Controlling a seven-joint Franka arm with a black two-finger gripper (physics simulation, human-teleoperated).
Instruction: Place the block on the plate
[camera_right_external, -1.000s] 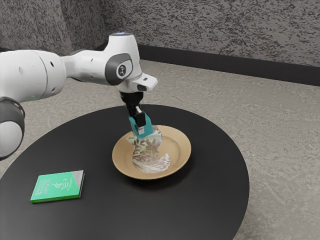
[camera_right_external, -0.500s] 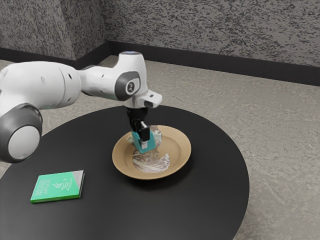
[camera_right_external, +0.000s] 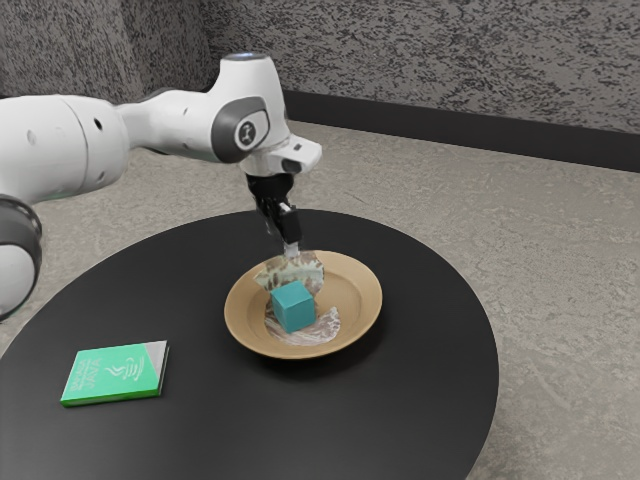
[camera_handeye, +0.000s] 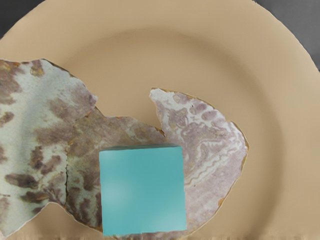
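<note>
The arm has just risen above the plate, which sits where it did, a mottled patch across its middle. The book lies well apart from the plate, untouched. The gripper has let go: it looks open over the plate, holding nothing, though how wide I cannot tell. The block now rests within the plate's rim, so the placing looks done, leaving only my retreat

An indoor room, with speckled grey walls, dark skirting, round table.
</note>
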